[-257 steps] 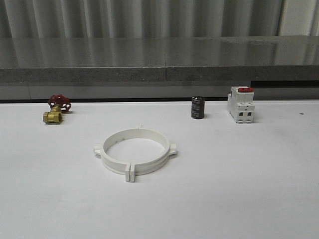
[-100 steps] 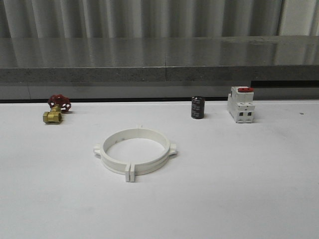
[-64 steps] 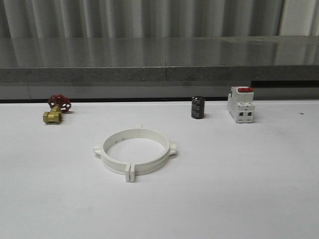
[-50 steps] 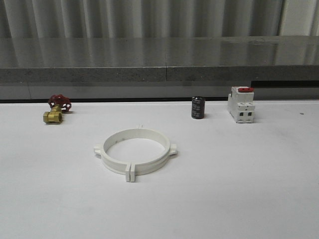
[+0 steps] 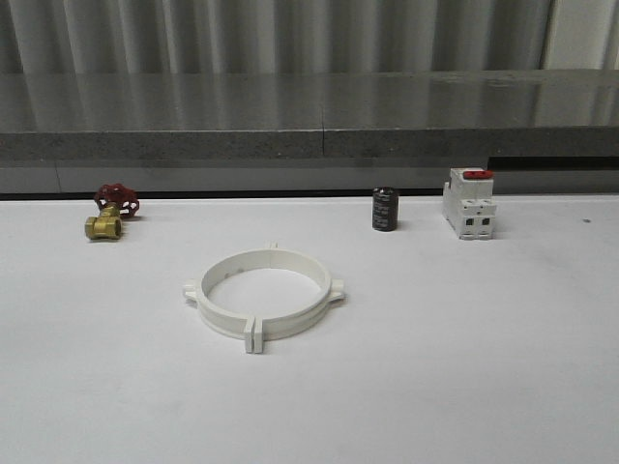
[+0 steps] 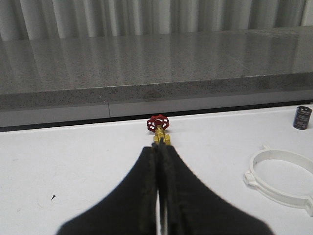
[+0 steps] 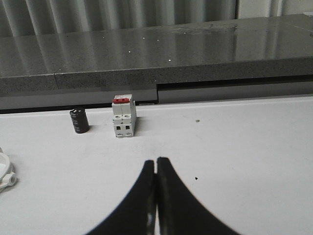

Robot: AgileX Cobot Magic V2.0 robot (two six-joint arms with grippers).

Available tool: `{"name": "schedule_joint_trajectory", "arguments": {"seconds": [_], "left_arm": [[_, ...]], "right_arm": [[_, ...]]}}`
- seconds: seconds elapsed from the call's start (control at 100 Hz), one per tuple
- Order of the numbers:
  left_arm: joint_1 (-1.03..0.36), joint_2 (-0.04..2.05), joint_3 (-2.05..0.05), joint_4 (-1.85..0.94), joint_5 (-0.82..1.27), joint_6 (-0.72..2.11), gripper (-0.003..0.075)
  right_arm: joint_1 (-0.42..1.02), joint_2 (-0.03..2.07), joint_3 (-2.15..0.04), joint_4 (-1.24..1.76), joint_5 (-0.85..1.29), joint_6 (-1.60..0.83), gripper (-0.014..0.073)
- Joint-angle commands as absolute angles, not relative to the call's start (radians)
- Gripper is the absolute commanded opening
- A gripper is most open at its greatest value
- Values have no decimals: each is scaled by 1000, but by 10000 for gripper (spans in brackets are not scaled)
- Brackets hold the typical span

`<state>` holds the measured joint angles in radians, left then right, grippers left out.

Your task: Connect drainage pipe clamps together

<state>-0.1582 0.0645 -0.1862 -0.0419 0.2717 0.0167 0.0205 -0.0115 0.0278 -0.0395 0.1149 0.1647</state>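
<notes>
The two white drainage pipe clamps (image 5: 263, 295) lie on the white table, their end tabs meeting so they form one wide ring; the ring also shows in the left wrist view (image 6: 281, 178), and a tab of it shows in the right wrist view (image 7: 6, 175). My left gripper (image 6: 158, 147) is shut with nothing in it, above the table and short of the brass valve. My right gripper (image 7: 156, 160) is also shut and empty, over bare table in front of the breaker.
A brass valve with red handwheel (image 5: 109, 215) sits at the back left. A black cylinder (image 5: 385, 210) and a white breaker with red switch (image 5: 468, 204) stand at the back right. A grey stone ledge (image 5: 309, 116) runs behind the table.
</notes>
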Motion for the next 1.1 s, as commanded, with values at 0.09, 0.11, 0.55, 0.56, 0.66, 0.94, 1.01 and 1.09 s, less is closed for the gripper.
{"name": "schedule_joint_trajectory", "arguments": {"seconds": [0.09,0.11,0.55,0.56,0.66,0.94,1.01,1.09], "left_arm": [[-158,-40,-85,13,161,-89,-20],[-158,-38,-72,15,155,-97,-20],[-83,-36,31,19,50,-128,-20],[-79,-36,31,19,50,-128,-20],[-68,-36,31,13,50,-128,-20],[-68,-36,31,13,50,-128,-20],[-68,-36,31,13,50,-128,-20],[-68,-36,31,13,50,-128,-20]], "right_arm": [[14,-32,12,-49,33,161,-68],[14,-32,12,-49,33,161,-68],[14,-31,12,-49,33,161,-68],[14,-31,12,-49,33,161,-68],[14,-31,12,-49,33,161,-68],[14,-31,12,-49,33,161,-68],[14,-31,12,-49,33,161,-68],[14,-31,12,-49,33,161,-68]]}}
